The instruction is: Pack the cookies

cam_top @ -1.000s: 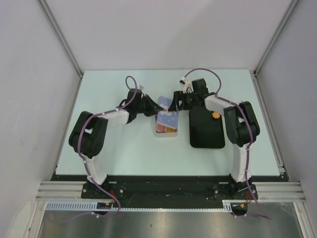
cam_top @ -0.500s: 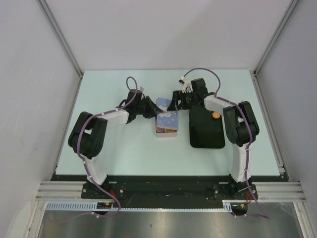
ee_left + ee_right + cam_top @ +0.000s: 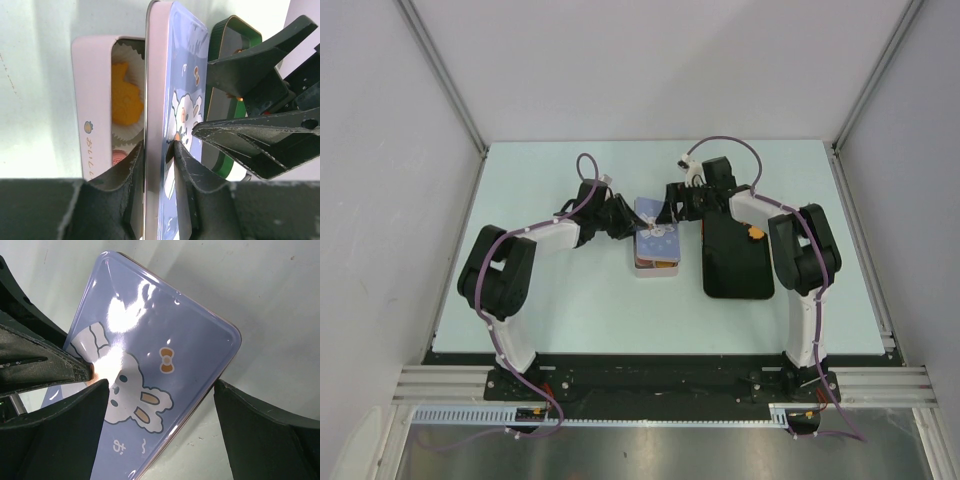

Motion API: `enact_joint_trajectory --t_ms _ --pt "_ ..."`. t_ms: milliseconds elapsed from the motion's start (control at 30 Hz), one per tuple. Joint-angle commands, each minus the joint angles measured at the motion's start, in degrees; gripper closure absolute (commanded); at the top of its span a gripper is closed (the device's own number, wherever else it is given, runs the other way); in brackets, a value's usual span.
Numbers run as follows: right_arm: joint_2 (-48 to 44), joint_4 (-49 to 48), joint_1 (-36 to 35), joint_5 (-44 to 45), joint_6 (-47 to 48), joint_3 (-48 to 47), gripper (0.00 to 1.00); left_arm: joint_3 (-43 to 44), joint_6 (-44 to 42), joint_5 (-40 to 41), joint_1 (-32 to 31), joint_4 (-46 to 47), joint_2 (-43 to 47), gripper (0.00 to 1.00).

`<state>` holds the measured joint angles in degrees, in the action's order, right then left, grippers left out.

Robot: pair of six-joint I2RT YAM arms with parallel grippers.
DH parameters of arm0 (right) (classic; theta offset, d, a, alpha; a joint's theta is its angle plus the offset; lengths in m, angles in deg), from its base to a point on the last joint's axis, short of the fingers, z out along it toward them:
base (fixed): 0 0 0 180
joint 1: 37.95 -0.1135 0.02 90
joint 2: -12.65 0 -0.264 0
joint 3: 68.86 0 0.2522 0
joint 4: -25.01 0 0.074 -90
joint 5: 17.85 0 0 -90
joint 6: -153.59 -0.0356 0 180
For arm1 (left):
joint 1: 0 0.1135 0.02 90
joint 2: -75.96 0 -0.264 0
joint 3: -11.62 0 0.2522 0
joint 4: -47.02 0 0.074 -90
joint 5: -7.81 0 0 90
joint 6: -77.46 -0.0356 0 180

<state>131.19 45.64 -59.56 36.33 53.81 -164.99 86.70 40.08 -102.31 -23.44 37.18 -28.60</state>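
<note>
The pink tin (image 3: 92,100) holds cookies in white paper cups: an orange one (image 3: 125,97) and a pink one (image 3: 117,157). Its blue rabbit lid (image 3: 656,225) (image 3: 185,75) (image 3: 150,325) lies over the tin's far part, leaving the near end (image 3: 657,262) uncovered. My left gripper (image 3: 157,145) (image 3: 632,225) stands with its jaws slightly open round the lid's left edge, a thin gap on one side. The right gripper (image 3: 161,385) (image 3: 675,205) is wide open over the lid's far right corner, touching nothing. One more orange cookie (image 3: 755,232) sits on the black tray (image 3: 735,265).
The black tray lies just right of the tin, under the right arm. In the left wrist view its green-edged rim (image 3: 235,30) shows behind the lid, with the right gripper's fingers (image 3: 250,65) close by. Grey walls enclose the pale table (image 3: 550,300).
The lid, tilted up a second ago, has come down over the tin. My left jaws have loosened around its edge. The right gripper has shifted slightly left, still wide open.
</note>
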Motion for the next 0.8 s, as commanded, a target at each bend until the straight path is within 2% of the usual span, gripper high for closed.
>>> enact_joint_trajectory --t_ms 0,767 --pt "0.02 -0.11 -1.33 -0.4 1.25 -2.71 0.11 1.08 -3.4 0.34 -0.55 -4.96 1.98 0.69" --pt "-2.0 2.62 -3.0 3.2 4.6 -2.71 0.11 -2.34 -7.27 3.33 -0.55 -8.4 6.03 0.69"
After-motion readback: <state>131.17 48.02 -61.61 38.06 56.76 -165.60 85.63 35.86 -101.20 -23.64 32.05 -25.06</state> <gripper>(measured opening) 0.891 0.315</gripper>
